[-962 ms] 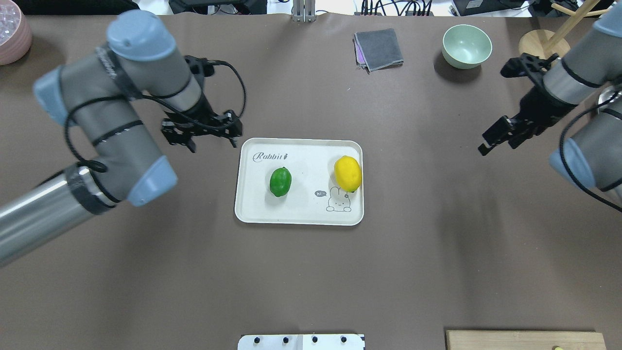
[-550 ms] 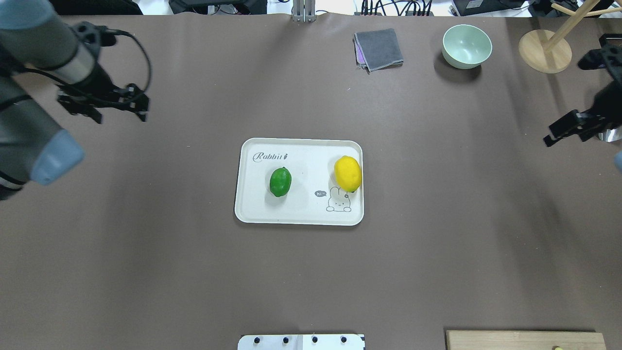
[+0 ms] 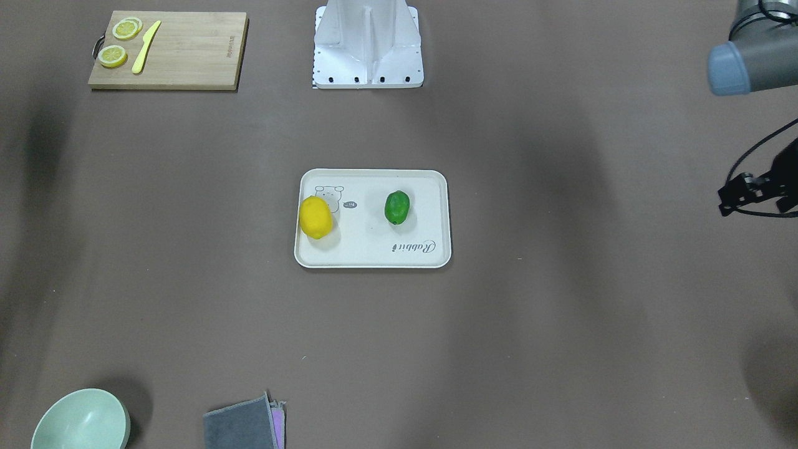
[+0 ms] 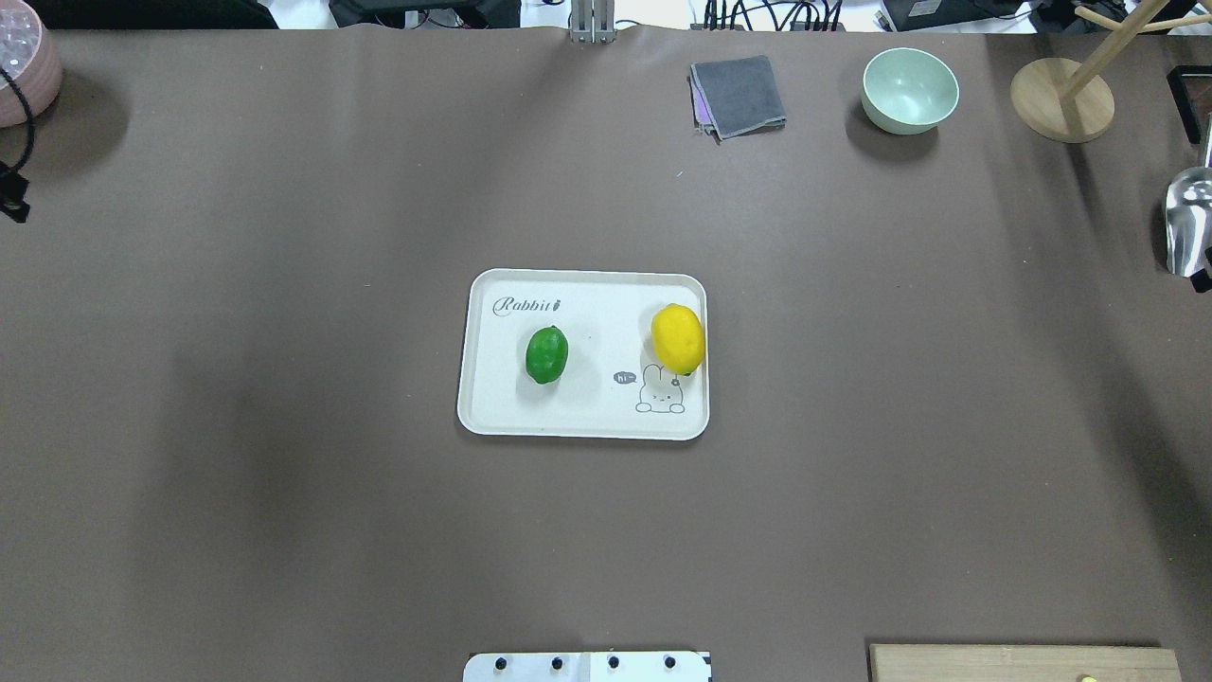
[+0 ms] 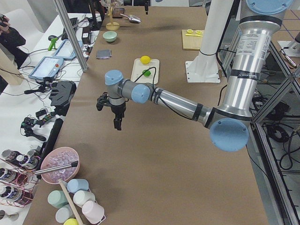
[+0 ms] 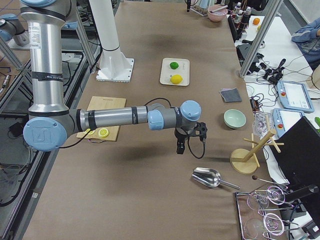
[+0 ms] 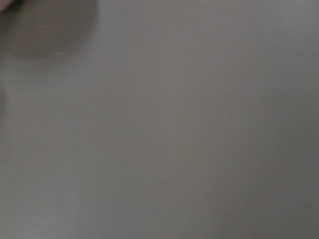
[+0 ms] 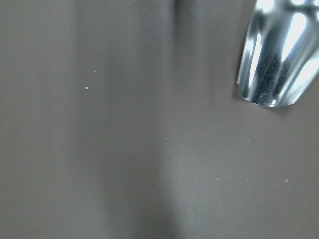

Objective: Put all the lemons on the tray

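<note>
The off-white tray (image 4: 587,426) lies mid-table. The green lemon (image 4: 546,354) and the yellow lemon (image 4: 678,338) both rest on it, the yellow one by the rabbit drawing; both also show in the front view, green lemon (image 3: 396,207) and yellow lemon (image 3: 315,217). My left gripper (image 5: 108,114) hangs over bare table far to the left of the tray; one finger (image 3: 732,198) stands wide of the wrist, so it reads as open and empty. My right gripper (image 6: 187,139) hangs far right, near a metal scoop; it is open.
A metal scoop (image 4: 1188,223) lies at the right edge, next to a wooden stand (image 4: 1060,99) and a green bowl (image 4: 909,90). A grey cloth (image 4: 739,95) lies at the back. A cutting board (image 3: 187,56) holds lemon slices and a knife. A pink bowl (image 4: 24,66) sits far left.
Both arms have swung outward from beside the tray to the table's ends, almost out of the overhead view. The lemons and tray have not moved.
</note>
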Robot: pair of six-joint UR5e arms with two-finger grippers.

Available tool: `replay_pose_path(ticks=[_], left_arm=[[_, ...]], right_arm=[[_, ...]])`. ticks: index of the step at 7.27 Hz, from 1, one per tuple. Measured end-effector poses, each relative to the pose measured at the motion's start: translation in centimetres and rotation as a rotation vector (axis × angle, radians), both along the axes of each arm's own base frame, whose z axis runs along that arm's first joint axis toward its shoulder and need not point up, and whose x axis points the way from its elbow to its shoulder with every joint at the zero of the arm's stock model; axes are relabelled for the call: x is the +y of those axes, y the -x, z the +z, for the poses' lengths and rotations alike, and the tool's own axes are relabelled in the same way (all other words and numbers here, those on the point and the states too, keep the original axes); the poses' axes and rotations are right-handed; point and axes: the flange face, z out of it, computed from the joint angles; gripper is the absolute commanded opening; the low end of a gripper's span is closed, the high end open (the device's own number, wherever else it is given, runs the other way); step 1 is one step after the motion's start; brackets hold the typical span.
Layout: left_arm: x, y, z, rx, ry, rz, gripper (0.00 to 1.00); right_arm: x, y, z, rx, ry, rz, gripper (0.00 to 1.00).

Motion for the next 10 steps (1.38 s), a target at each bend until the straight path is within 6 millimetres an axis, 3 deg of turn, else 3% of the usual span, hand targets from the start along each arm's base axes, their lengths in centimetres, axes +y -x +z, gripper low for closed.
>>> replay_pose_path(ticks=[2,4,6,10], left_arm=[[2.2,6.3,7.1,-0.022,0.037,0.023,0.98],[4.9,11.0,11.0,0.061,0.101,-0.03,0.98],[7.2,13.5,12.0,0.149,0.113,-0.088,0.98],[7.7,14.0,11.9,0.165,0.097,-0.099,0.98]], right_arm=[[0.2,-4.1,2.5,0.012,0.001,0.039,0.98],[0.6,-6.7,3.7,0.062,-0.044,0.029,0.99],[1.0,-7.9,4.2,0.085,-0.038,0.036,0.99],[1.4,-8.5,4.1,0.066,0.01,0.046,1.0]])
